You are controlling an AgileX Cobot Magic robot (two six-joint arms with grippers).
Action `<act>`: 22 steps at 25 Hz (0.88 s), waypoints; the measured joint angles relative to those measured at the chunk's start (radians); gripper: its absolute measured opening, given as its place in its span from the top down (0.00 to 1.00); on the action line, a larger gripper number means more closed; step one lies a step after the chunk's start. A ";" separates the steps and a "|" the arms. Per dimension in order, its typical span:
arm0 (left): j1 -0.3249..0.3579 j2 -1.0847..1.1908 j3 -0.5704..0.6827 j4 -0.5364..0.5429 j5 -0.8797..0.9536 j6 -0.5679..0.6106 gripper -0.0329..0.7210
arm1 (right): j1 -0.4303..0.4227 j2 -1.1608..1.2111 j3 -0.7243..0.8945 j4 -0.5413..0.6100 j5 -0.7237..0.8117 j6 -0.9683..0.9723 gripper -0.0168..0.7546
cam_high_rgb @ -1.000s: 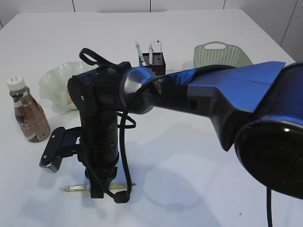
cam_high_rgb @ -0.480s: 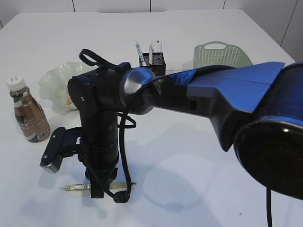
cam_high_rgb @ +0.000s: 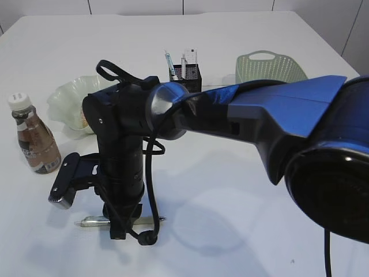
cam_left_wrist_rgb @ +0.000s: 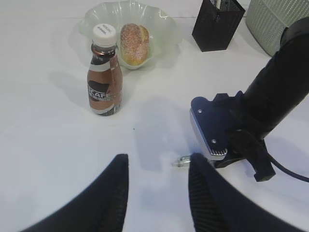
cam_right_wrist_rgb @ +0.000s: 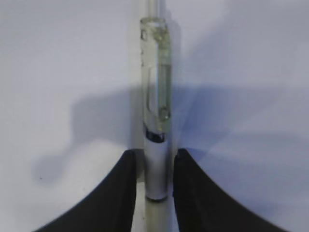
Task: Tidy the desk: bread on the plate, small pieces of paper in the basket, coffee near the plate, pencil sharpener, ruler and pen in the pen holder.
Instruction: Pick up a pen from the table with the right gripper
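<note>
A clear and silver pen [cam_right_wrist_rgb: 155,111] lies between the fingers of my right gripper [cam_right_wrist_rgb: 155,162], which is part open around it just above the white table. In the exterior view the right gripper [cam_high_rgb: 118,228] points straight down at the front left, with the pen [cam_high_rgb: 91,221] sticking out to both sides. My left gripper [cam_left_wrist_rgb: 159,159] is open and empty, high over the table, with the pen's tip [cam_left_wrist_rgb: 181,162] far below it. The bread [cam_left_wrist_rgb: 133,43] sits on the pale glass plate [cam_left_wrist_rgb: 159,21]. The coffee bottle [cam_left_wrist_rgb: 104,82] stands upright in front of the plate.
The black mesh pen holder [cam_high_rgb: 185,75], with items standing in it, is at the back centre. The green basket [cam_high_rgb: 270,66] is at the back right. The plate [cam_high_rgb: 66,101] and the coffee bottle [cam_high_rgb: 36,144] are at the left. The right arm's blue link fills the right foreground.
The right gripper and its wrist have shifted slightly, and the pen has moved with them. Nothing else has moved.
</note>
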 joint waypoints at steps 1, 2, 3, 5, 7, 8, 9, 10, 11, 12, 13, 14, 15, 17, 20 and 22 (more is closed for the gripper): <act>0.000 0.000 0.000 0.000 0.000 0.000 0.57 | 0.000 0.000 0.000 -0.001 -0.002 0.000 0.68; 0.000 0.000 0.000 0.000 0.000 0.000 0.57 | 0.000 0.000 0.000 -0.002 -0.002 0.000 0.68; 0.000 0.000 0.000 0.000 0.000 0.000 0.57 | 0.000 0.000 0.000 -0.002 -0.002 0.000 0.68; 0.000 0.000 0.000 0.000 0.000 0.000 0.57 | 0.000 0.002 0.000 -0.007 -0.004 0.000 0.67; 0.000 0.000 0.000 0.000 0.000 0.000 0.57 | 0.000 0.004 0.000 -0.009 -0.006 0.000 0.67; 0.000 0.000 0.000 0.000 0.000 0.000 0.57 | 0.000 0.010 -0.004 -0.011 -0.006 0.000 0.67; 0.000 0.000 0.000 0.000 0.002 0.000 0.57 | 0.000 0.012 -0.008 -0.011 -0.006 0.000 0.67; 0.000 0.000 0.000 0.000 0.007 0.000 0.57 | 0.000 0.015 -0.008 -0.011 -0.006 0.000 0.67; 0.000 0.000 0.000 0.000 0.010 0.000 0.57 | 0.000 0.018 -0.012 -0.011 -0.006 0.000 0.67; 0.000 0.000 0.000 0.000 0.012 0.000 0.57 | 0.000 0.017 -0.015 -0.011 -0.004 0.000 0.70; 0.000 0.000 0.000 0.000 0.015 0.000 0.57 | 0.000 0.017 -0.015 -0.016 -0.004 0.000 0.74; 0.000 0.000 0.000 0.000 0.019 0.000 0.57 | 0.000 0.017 -0.015 -0.016 -0.004 0.000 0.76; 0.000 0.000 0.000 0.000 0.019 0.000 0.57 | 0.000 0.018 -0.017 -0.017 0.000 0.000 0.81; 0.000 0.000 0.000 0.000 0.019 0.000 0.57 | 0.000 0.021 -0.026 -0.017 0.007 0.000 0.84; 0.000 0.000 0.000 0.000 0.019 0.000 0.57 | 0.000 0.031 -0.051 -0.018 0.029 0.000 0.86; 0.000 0.000 0.000 0.000 0.019 0.000 0.58 | 0.000 0.032 -0.057 -0.018 0.034 0.000 0.86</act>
